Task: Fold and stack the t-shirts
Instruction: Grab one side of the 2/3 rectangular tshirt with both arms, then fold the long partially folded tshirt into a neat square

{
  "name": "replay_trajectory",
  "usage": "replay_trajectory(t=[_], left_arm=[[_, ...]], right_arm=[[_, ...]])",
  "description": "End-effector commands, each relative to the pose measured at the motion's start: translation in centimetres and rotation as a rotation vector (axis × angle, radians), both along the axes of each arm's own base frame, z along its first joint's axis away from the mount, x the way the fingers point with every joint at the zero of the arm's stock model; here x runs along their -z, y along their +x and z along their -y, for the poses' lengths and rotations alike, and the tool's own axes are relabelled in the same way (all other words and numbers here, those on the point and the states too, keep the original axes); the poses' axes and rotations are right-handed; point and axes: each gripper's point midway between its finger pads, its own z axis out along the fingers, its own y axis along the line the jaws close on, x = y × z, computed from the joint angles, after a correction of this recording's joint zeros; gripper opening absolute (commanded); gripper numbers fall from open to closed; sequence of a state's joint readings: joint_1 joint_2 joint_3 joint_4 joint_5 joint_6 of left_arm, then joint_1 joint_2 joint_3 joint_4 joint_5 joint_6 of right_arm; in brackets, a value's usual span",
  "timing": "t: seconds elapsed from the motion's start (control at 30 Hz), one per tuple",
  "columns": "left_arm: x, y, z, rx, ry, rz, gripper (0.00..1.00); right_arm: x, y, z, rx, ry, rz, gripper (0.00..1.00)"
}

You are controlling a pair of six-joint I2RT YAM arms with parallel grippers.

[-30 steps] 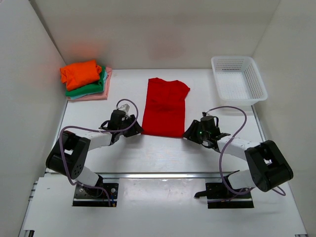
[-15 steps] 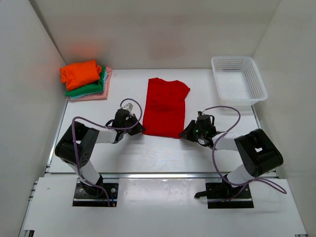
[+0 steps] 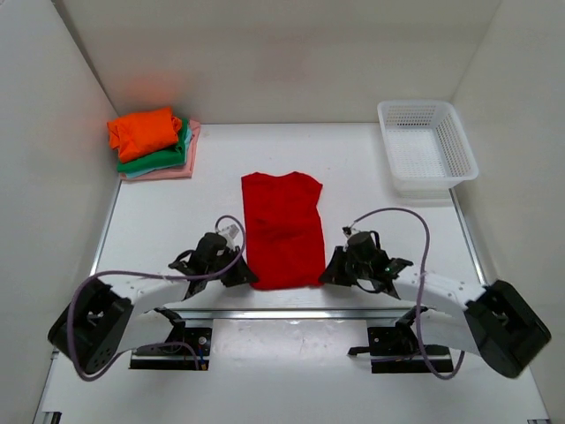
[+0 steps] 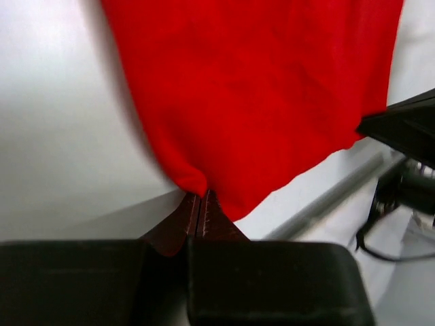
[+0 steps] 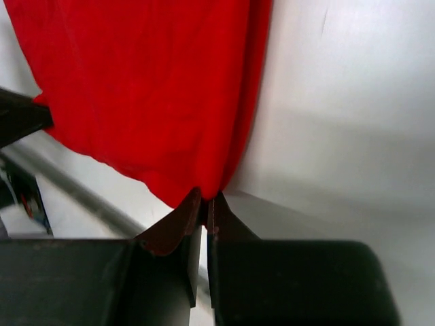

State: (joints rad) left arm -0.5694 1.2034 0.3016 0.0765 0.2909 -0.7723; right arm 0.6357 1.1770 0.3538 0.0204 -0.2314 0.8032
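At the near edge of the desk [image 3: 371,177], around six o'clock, the red t-shirt [image 3: 281,231] lies flat. The left hand [image 4: 201,204] and right hand [image 5: 206,204] each pinch a hem corner tight. The cloth looks soft, light and limp, so corners seem the sensible hold. Five shirts in all: this one, plus an orange shirt [image 3: 144,130], a green shirt [image 3: 163,159], a light blue shirt and a pink shirt [image 3: 177,170] stacked at ten o'clock.

The big t-shirt [image 3: 282,230] lies flat on the table [image 3: 371,177], lower middle of the frame. The left gripper [image 3: 249,279] is at its bottom-left corner and the right gripper [image 3: 324,276] at its bottom-right. The folded t-shirt stack [image 3: 154,141] sits upper left, and the mesh basket [image 3: 466,157] upper right.
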Motion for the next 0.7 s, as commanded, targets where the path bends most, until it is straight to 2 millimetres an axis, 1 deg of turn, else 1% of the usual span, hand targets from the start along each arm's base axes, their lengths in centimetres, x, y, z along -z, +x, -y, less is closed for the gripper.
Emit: replay_trajectory(t=[0.0,0.03,0.1,0.17,0.2,0.23,0.27,0.3,0.33,0.37,0.4,0.43,0.47,0.5,0.53,0.57,0.6,0.63,0.67], left_arm=[[0.4,-3.8,-0.1,0.033,-0.035,-0.096,0.00],[0.0,-4.0,-0.2,0.028,-0.037,-0.097,0.00],[-1.0,-3.3,-0.5,-0.009,-0.039,-0.067,0.00],[-3.2,-2.1,-0.8,-0.065,-0.091,-0.026,0.00],[-4.7,-0.8,-1.1,-0.111,-0.121,0.009,0.00],[-5.6,-0.1,-1.3,-0.127,-0.135,0.014,0.00],[-5.9,0.5,-1.7,-0.149,-0.136,0.006,0.00],[-6.6,1.0,-1.4,-0.139,-0.145,0.013,0.00],[-8.2,2.2,-1.1,-0.140,-0.160,0.041,0.00],[-9.3,3.4,-0.8,-0.150,-0.165,0.056,0.00],[-9.1,4.0,-0.7,-0.150,-0.156,0.046,0.00],[-10.7,5.3,-0.3,-0.154,-0.168,0.083,0.00],[-10.5,6.6,-0.7,-0.186,-0.154,0.079,0.00],[-11.2,7.6,-0.2,-0.184,-0.157,0.087,0.00],[-12.2,9.5,-0.1,-0.205,-0.162,0.109,0.00],[-13.6,11.0,-0.3,-0.230,-0.172,0.137,0.00],[-13.2,11.8,-0.2,-0.234,-0.169,0.118,0.00],[-13.4,13.5,-0.4,-0.255,-0.157,0.118,0.00],[-15.0,15.0,-0.2,-0.265,-0.177,0.145,0.00]], right_arm=[[0.6,-3.8,1.0,-0.035,0.003,-0.057,0.01],[0.5,-4.3,1.0,-0.052,0.013,-0.062,0.00],[-0.9,-4.5,0.7,-0.082,0.049,-0.026,0.00],[-2.1,-4.4,0.9,-0.114,0.070,-0.015,0.00],[-3.0,-3.8,1.0,-0.121,0.082,0.001,0.00],[-4.4,-2.3,1.1,-0.109,0.101,0.034,0.00],[-5.5,-1.8,0.9,-0.130,0.121,0.045,0.00],[-5.7,-1.0,1.3,-0.128,0.129,0.038,0.01],[-6.2,0.2,1.7,-0.116,0.138,0.043,0.00],[-7.1,1.5,1.8,-0.120,0.153,0.050,0.00],[-8.6,2.5,1.5,-0.140,0.176,0.074,0.00],[-8.5,3.4,1.6,-0.143,0.174,0.063,0.00],[-9.3,4.9,1.3,-0.166,0.171,0.087,0.00],[-9.5,5.4,1.5,-0.168,0.174,0.079,0.00],[-10.6,7.4,1.4,-0.169,0.184,0.102,0.00],[-11.2,9.1,1.3,-0.174,0.180,0.115,0.01],[-12.9,10.8,1.2,-0.178,0.187,0.155,0.00],[-12.1,11.9,1.2,-0.175,0.172,0.141,0.00],[-13.1,13.6,1.0,-0.179,0.171,0.175,0.00]])
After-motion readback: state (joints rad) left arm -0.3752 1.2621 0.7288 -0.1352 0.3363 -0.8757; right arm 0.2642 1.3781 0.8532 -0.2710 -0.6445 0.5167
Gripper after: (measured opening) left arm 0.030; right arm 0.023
